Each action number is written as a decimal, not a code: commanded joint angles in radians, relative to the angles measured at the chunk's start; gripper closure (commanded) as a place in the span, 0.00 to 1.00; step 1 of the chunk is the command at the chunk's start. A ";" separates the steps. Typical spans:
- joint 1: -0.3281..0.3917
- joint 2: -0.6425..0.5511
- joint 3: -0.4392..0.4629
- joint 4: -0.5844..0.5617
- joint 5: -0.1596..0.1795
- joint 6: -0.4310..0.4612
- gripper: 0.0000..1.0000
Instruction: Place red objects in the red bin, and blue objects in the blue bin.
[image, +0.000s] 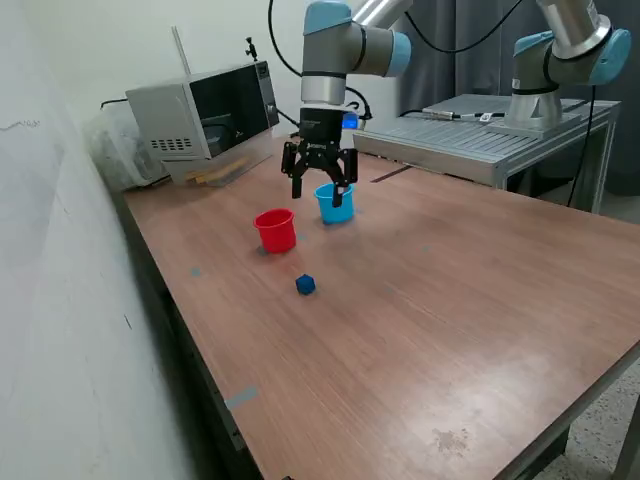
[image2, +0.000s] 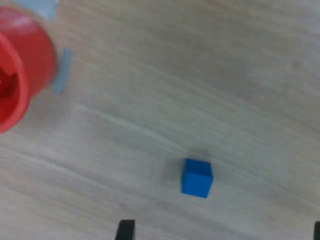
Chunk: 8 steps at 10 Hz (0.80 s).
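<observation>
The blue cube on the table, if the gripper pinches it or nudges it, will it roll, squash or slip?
The blue cube looks solid with flat faces, so it would likely slide rather than roll. Its crisp edges suggest it is stiff. It is small, probably light, so an off-centre pinch by the gripper may twist it.

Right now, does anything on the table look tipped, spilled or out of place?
Nothing stands out. The red bin and blue bin stand upright; one blue cube sits loose on the table, unsorted.

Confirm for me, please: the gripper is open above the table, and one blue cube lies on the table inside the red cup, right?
Not quite. The blue cube lies on the bare table, outside the red cup, as the exterior view shows. The rest holds: the gripper hangs open above the table.
</observation>
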 joint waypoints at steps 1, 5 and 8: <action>0.007 0.162 -0.229 0.071 -0.049 0.006 0.00; 0.014 0.274 -0.354 0.088 -0.049 0.042 0.00; 0.069 0.288 -0.342 0.089 -0.054 0.102 0.00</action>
